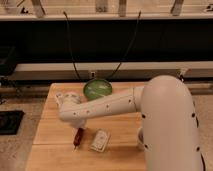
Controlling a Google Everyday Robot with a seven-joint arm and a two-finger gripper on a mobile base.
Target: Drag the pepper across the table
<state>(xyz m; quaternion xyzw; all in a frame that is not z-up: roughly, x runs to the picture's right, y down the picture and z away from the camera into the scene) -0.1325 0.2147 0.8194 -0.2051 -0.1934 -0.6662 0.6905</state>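
Over the near left part of the light wooden butcher-block counter (55, 127), the jaws (76, 126) hang hidden under the white arm's wrist (70, 107); whether they grip cannot be told. The slim dark red pepper (78, 137) is just below, beside a white packet (100, 140). A green bowl (97, 89) sits at the far edge.
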